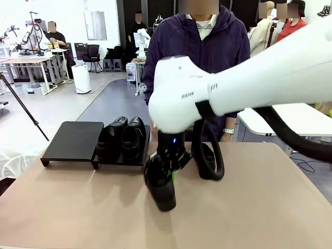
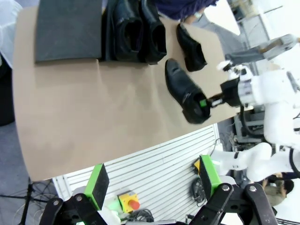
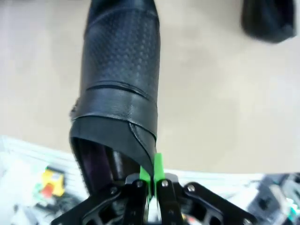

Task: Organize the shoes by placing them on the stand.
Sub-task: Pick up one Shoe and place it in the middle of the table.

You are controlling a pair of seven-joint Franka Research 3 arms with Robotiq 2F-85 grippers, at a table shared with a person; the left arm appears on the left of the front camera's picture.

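Observation:
My right gripper [image 1: 173, 165] is shut on the heel rim of a black glossy shoe [image 1: 161, 188], which hangs over the table's middle with its toe pointing to the far side. In the right wrist view its green pads [image 3: 157, 168] pinch the collar of that shoe [image 3: 122, 79]. A second loose shoe [image 1: 210, 161] lies on the table just behind it. Two more shoes [image 1: 122, 136] sit side by side on the right platform of the stand [image 1: 120, 162]; the left platform [image 1: 72, 140] is bare. My left gripper [image 2: 152, 180] stands open, high above the near table edge, with nothing between its fingers.
A person in a purple hoodie [image 1: 207, 46] stands at the far side of the beige table [image 1: 78, 207], behind the shoes. My right arm's black cable [image 1: 290, 135] loops over the table's right side. There is bare tabletop in front and to the left.

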